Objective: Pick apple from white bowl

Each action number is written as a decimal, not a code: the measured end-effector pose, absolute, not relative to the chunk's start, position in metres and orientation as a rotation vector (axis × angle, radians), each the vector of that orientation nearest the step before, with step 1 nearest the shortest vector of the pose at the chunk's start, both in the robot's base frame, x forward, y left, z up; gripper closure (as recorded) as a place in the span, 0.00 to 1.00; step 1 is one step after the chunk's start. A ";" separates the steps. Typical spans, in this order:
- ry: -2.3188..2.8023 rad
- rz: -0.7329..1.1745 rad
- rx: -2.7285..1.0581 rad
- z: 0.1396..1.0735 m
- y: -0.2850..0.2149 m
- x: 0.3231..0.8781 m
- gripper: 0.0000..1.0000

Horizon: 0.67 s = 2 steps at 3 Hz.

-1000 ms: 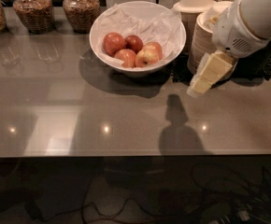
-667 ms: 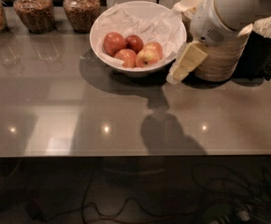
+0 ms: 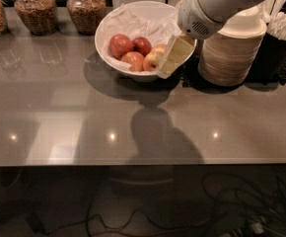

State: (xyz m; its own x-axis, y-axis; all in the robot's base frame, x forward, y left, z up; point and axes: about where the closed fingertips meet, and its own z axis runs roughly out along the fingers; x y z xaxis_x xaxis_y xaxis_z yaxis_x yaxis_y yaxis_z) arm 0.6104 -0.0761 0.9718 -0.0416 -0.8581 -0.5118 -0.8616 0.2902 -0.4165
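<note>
Progress on the pick is early, as I judge it: no apple is in my hold yet. My gripper (image 3: 174, 57) hangs at the right rim of the white bowl (image 3: 103, 29), tilted down and to the left, with its tip right beside the nearest apple (image 3: 154, 58). Whether it touches that apple I cannot tell. Whether the gripper is apart or together I cannot tell either, since only one pale side of it shows below the round white housing of my arm (image 3: 207, 9). Five apples lie bunched in the bowl on crumpled white paper (image 3: 133, 21): the nearest one, a low one (image 3: 132, 61) to its left, a dark red one (image 3: 142, 44) behind, a large one (image 3: 120, 45) furthest left, and one toward the right rim, partly hidden by the gripper. The bowl itself stands toward the back of the grey counter (image 3: 59, 112), with a stack of beige paper bowls (image 3: 232, 56) just to its right. So the approach looks nearly done, and everything else is left: settle around one apple, most likely the nearest, close on it, and lift it clear of the rim without dragging the paper or nudging the neighbours.
</note>
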 end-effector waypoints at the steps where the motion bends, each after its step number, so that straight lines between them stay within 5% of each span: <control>1: 1.875 -0.005 -1.511 0.971 -0.075 0.614 0.00; 2: 1.887 -0.017 -1.447 0.966 -0.068 0.632 0.00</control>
